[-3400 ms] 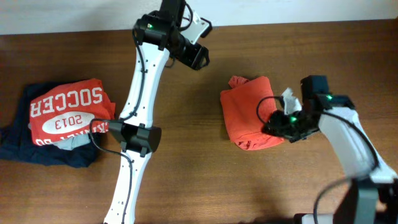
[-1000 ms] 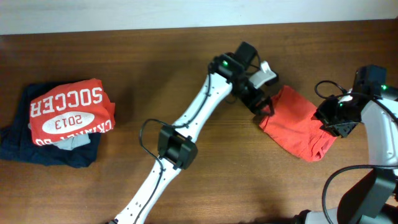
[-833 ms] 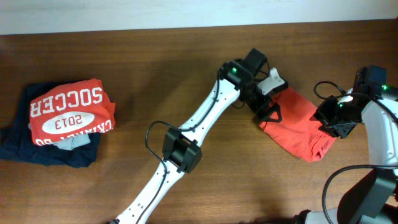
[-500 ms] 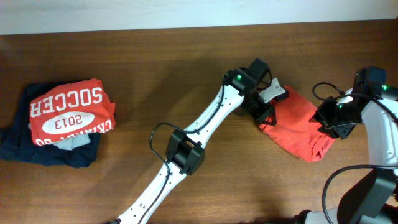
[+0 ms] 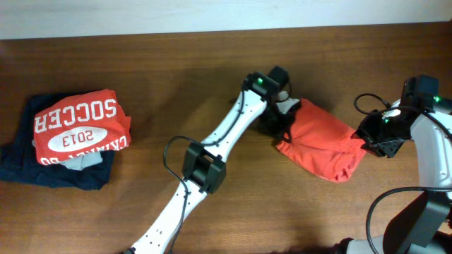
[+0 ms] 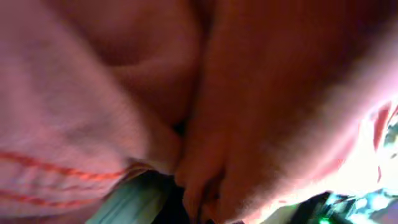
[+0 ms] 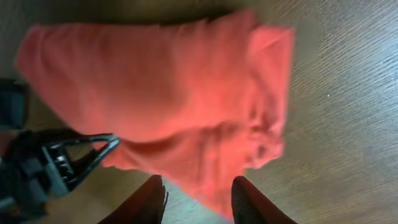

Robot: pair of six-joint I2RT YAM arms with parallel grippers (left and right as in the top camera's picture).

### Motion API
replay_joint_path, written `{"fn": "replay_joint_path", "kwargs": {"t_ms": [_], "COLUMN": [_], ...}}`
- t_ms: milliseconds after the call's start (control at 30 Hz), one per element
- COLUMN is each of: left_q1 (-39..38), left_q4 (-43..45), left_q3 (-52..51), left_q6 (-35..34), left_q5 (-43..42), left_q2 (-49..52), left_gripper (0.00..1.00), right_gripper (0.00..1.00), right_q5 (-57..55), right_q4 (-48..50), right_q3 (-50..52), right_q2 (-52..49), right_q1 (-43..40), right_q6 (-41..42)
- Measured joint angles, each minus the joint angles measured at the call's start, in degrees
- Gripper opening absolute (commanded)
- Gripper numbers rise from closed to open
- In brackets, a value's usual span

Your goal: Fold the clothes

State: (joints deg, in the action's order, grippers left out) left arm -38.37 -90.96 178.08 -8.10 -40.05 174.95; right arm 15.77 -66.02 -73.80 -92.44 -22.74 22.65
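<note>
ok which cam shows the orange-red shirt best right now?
Overhead: the whole orange-red shirt is in frame as a crumpled bundle, outline clear. Right wrist shows most of it, but blurred. Left wrist shows only out-of-focus fabric filling the frame.

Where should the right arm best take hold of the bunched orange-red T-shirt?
Probably the rumpled end of the orange-red T-shirt facing the right gripper, approached from the right: folds bunch up there, and the left gripper crowds the far end.

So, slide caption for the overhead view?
Left hand and right hand at opposite ends of the bunched orange-red T-shirt on the wooden table.
</note>
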Motion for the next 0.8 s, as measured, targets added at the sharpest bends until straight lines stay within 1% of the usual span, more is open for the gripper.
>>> {"fn": "replay_joint_path", "kwargs": {"t_ms": [67, 167, 300, 333, 367, 400, 433, 500, 567, 733, 800], "left_q1": [1.86, 3.91, 7.34, 8.24, 9.11, 9.68, 10.23, 11.15, 11.56, 12.07, 13.07], "left_q4": [-2.16, -4.04, -5.73, -5.73, -5.73, -5.73, -5.73, -5.68, -5.7, -5.68, -5.68], "left_q3": [0.02, 0.48, 1.4, 1.4, 1.4, 1.38, 1.38, 1.33, 1.33, 1.33, 1.33], "left_q6": [-2.47, -3.78, -4.24, -3.69, -3.08, -2.47, -1.81, -0.74, -0.11, 2.78, 3.65], "left_q5": [-0.02, 0.48, 3.26, 4.39, 6.49, 8.35, 10.4, 14.01, 15.63, 20.37, 23.85], "left_q2": [0.0, 0.0, -0.2, -0.55, -1.2, -1.97, -2.99, -6.12, -8.98, -22.05, -26.88], "left_gripper": [0.01, 0.01, 0.01, 0.08, 0.27, 0.43, 0.99, 0.99, 0.99, 0.99, 0.99], "right_gripper": [0.41, 0.41, 0.41, 0.41, 0.41, 0.41, 0.41, 0.41, 0.41, 0.41, 0.45], "right_q5": [0.0, 0.0, 0.0, 0.0, 0.0, 0.0, 0.0, 0.0, 0.0, 0.02, 0.02], "right_q4": [0.0, 0.0, 0.0, 0.09, 0.26, 0.39, 0.5, 0.57, 0.66, 0.39, 0.33], "right_q3": [0.0, 0.0, 0.0, 0.0, 0.0, 0.0, 0.0, 0.0, 0.0, 0.0, 0.02], "right_q2": [0.0, 0.0, 0.0, 0.0, 0.0, 0.0, 0.0, 0.0, 0.0, 0.0, 0.0], "right_q1": [0.0, 0.0, 0.0, 0.0, 0.0, 0.0, 0.0, 0.0, 0.0, 0.0, 0.0], "right_q6": [-1.36, -3.17, -4.68, -4.92, -5.05, -5.11, -5.11, -5.2, -5.31, -5.95, -6.54]}}
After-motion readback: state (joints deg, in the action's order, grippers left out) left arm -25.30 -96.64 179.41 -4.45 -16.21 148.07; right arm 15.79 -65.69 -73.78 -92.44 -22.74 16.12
